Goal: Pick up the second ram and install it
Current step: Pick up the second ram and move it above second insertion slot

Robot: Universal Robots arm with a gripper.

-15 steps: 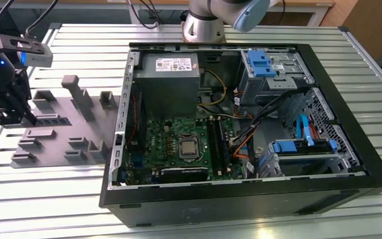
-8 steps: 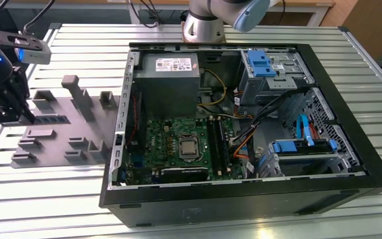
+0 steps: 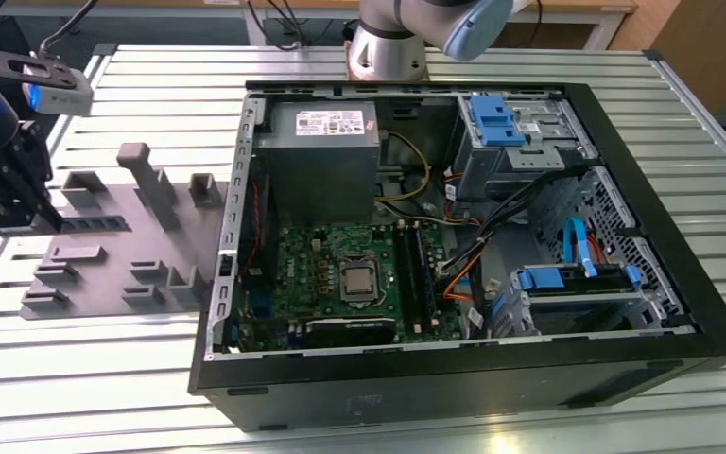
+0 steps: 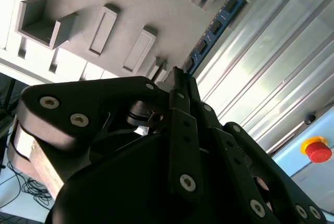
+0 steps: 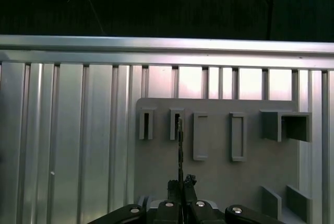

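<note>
At the exterior view's left, the tool [image 3: 50,222] hangs nearly straight down over the near end of the grey holder tray [image 3: 98,274], its tips at the end of the second ram [image 3: 94,224]. The stick shows there as a dark strip along the tray. This looks like the pick-up step, with the install not yet begun.

To the right, across the ribbed counter [image 3: 86,378], stands the open computer case [image 3: 665,322]. Its green motherboard [image 3: 313,265] sits below the grey power supply [image 3: 319,161], and the long black memory slots [image 3: 411,274] run beside the processor.

I judge that any lift from here calls for pulling the stick straight and level, so its far end does not catch on the tray's upright blocks. It would then have to be kept square for the narrow slot, well apart from the tray.

The exterior view does not settle the grip. In the second wrist view the tool's [image 4: 176,78] fingers are closed on one end of the stick [image 4: 215,25], whose blue face and row of black chips reach away along the tray's edge. A red stop button [image 4: 315,150] sits beyond the counter. The first wrist view shows the stick [image 5: 180,145] edge-on as a thin line, rising from the closed tips [image 5: 180,185] toward a slotted block. I cannot tell whether the stick has cleared the tray.
</note>
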